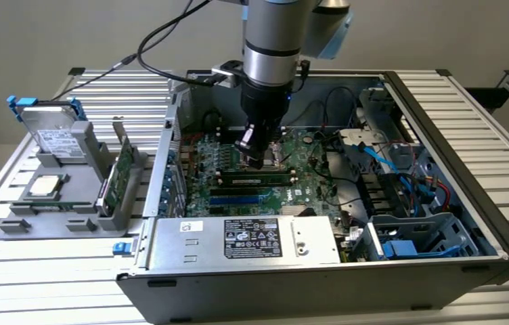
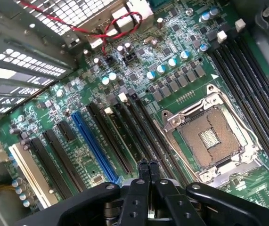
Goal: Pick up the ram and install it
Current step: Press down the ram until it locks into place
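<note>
While the gripper (image 2: 148, 165) is clenched and empty above the motherboard (image 2: 139, 94), the ram (image 1: 256, 180) is judged seated, needing no release.

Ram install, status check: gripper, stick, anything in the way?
Gripper shut, empty, low over the motherboard. Ram lying in a memory slot below it. Path not obstructed.

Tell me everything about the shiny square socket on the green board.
The socket is a square with a shiny silver metal frame around a tan bed of tiny contacts, with a small cluster of parts in the middle. It is empty, no chip in it. It lies flat on the green board, between two groups of long black slots. Nothing touches it.
</note>
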